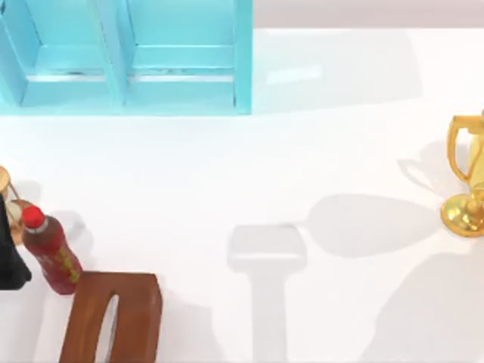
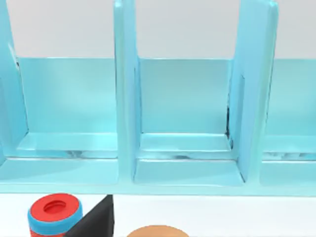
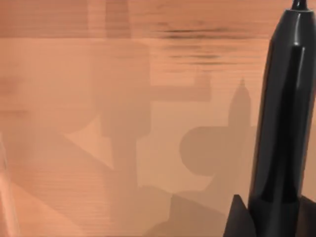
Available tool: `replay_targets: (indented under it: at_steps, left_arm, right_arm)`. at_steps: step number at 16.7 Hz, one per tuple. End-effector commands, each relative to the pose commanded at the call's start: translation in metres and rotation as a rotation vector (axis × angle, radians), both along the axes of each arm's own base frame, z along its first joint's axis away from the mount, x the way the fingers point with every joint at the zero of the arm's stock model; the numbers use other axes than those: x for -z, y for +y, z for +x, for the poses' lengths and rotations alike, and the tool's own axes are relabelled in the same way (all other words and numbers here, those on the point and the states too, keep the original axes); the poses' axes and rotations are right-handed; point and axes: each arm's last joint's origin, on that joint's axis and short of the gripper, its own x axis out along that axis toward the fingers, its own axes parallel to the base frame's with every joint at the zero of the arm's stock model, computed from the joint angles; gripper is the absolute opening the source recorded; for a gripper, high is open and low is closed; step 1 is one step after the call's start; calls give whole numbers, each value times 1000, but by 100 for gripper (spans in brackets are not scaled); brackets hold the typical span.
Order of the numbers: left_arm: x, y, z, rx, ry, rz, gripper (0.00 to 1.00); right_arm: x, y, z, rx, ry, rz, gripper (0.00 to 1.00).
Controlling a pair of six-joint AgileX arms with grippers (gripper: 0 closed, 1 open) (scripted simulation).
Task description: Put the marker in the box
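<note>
The marker (image 3: 284, 108), slim, glossy and black, stands upright in the right wrist view. My right gripper (image 3: 274, 222) is shut around its lower end, with a dark fingertip (image 3: 238, 217) beside it. Behind the marker lies a flat orange-brown surface crossed by shadows. The brown box (image 1: 113, 318), with a long slot in its top, sits at the table's front left. A black shape (image 1: 9, 253) at the table's left edge, beside the red bottle, appears to be my left arm, parked.
A red bottle (image 1: 49, 253) with a red cap (image 2: 54, 210) stands just left of the box. A blue shelf unit (image 1: 125, 57) with open compartments (image 2: 185, 143) spans the back left. A gold trophy (image 1: 469, 181) stands at the right edge. An arm's shadow falls on the white table (image 1: 340, 136).
</note>
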Motion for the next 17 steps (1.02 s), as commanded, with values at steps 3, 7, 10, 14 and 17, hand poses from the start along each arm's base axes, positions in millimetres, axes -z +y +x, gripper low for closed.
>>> replay_targets:
  at_steps: [3, 7, 10, 14, 17]
  left_arm:
    - [0, 0, 0, 0, 0, 0, 100]
    - [0, 0, 0, 0, 0, 0, 100]
    - [0, 0, 0, 0, 0, 0, 100]
    - [0, 0, 0, 0, 0, 0, 100]
    - [0, 0, 0, 0, 0, 0, 100]
  right_arm:
    - [19, 22, 9, -8, 23, 6, 0]
    - [48, 33, 3, -5, 77, 5, 0]
    - [53, 25, -4, 4, 30, 2, 0]
    - [52, 21, -6, 9, 14, 2, 0]
    - [52, 21, -6, 9, 14, 2, 15]
